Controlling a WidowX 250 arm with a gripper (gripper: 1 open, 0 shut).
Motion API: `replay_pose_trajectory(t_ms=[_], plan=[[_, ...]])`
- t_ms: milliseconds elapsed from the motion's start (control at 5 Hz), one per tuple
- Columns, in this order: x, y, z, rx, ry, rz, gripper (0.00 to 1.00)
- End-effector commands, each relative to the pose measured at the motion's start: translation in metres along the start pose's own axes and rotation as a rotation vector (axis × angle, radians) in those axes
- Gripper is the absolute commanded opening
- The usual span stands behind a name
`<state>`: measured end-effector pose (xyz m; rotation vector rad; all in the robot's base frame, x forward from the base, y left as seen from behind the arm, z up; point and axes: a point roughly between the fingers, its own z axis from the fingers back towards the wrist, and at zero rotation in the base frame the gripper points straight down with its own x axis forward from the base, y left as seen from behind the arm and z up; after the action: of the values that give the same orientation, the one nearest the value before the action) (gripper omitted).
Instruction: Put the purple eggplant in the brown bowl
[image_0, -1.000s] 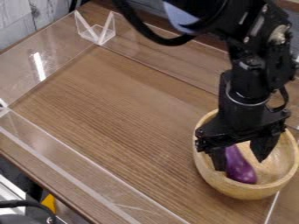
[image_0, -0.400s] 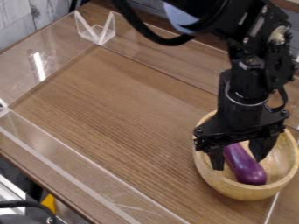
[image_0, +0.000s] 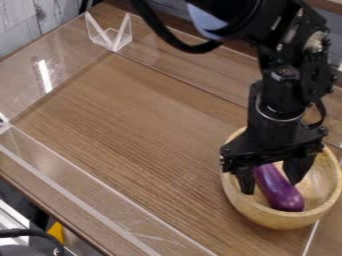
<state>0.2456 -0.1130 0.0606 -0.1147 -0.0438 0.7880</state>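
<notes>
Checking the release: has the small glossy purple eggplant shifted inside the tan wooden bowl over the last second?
Yes. The purple eggplant has tilted between the open gripper fingers, its lower end shifting rightward, toward the wooden bowl's right side.

There is just one camera. It sits high up at the near right side and looks down across the wooden table (image_0: 134, 110) toward the far left. It is quite close — the table fills most of the view, and the robot arm (image_0: 287, 80) stands at the right edge.
</notes>
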Motion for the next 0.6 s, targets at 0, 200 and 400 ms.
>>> replay_pose_trajectory(t_ms=[0, 200, 400], plan=[[0.0073, -0.0080, 0.0074, -0.035, -0.011, 0.012, 1.00], [0.0107, -0.0083, 0.0080, -0.039, -0.010, 0.020, 1.00], [0.0141, -0.0089, 0.0077, -0.041, -0.010, 0.029, 1.00]])
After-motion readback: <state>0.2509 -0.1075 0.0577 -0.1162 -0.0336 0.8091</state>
